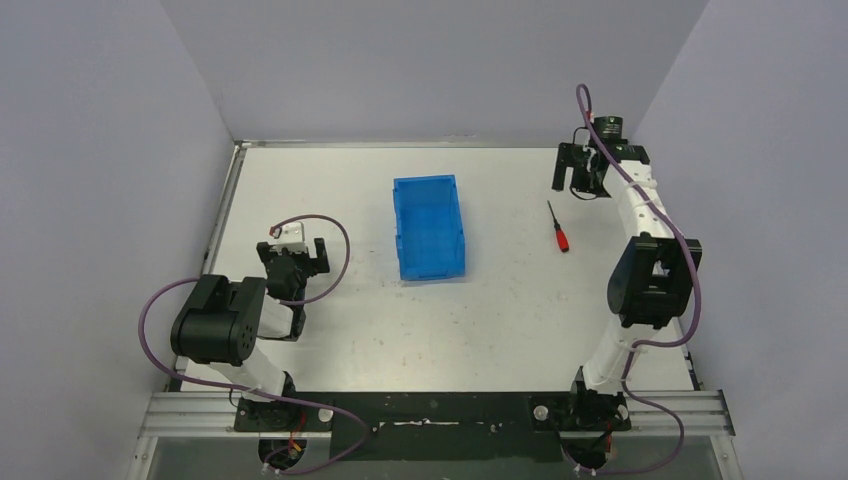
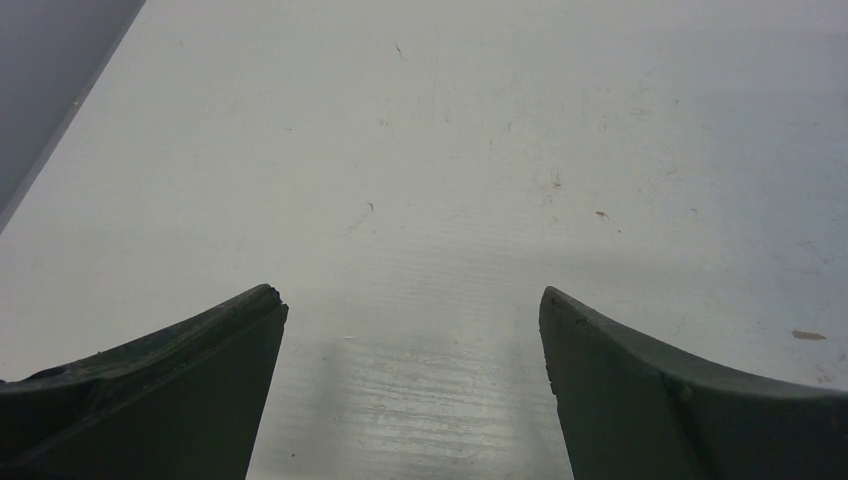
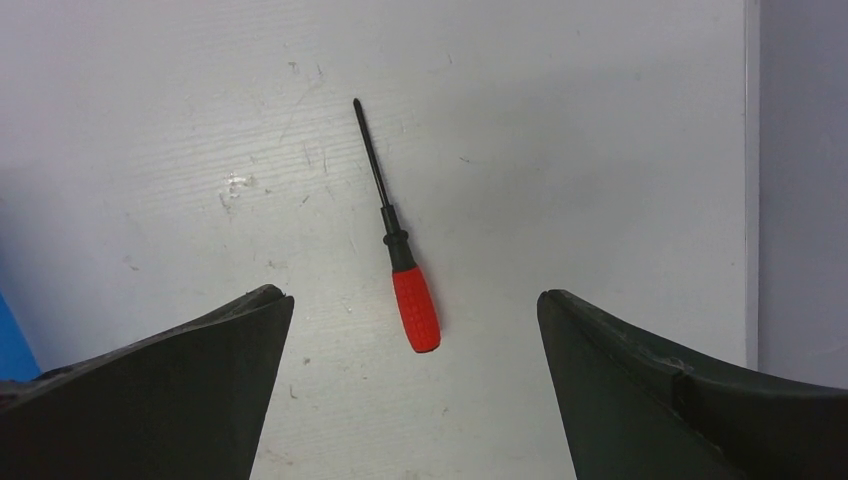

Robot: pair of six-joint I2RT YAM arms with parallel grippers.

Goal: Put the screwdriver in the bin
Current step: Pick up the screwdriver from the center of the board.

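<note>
Overhead: bright blue rectangular plastic bin (image 1: 429,227); small red-handled, black-shafted screwdriver (image 1: 558,227) lies apart, to its right.
Right wrist: right gripper (image 3: 410,297) spread wide, empty, above screwdriver.
Left wrist: left gripper (image 2: 410,295) spread wide, empty.

Both sets of jaws spread wide, holding nothing.
There's the left gripper (image 2: 412,300) tucked back near its base; the right gripper (image 3: 412,298) stretched far forward, pointing down.

The right wrist view's left edge cuts the bin (image 3: 7,340) to a blue sliver, partly behind the right hand's (image 3: 408,296) finger (image 3: 150,400).
</note>
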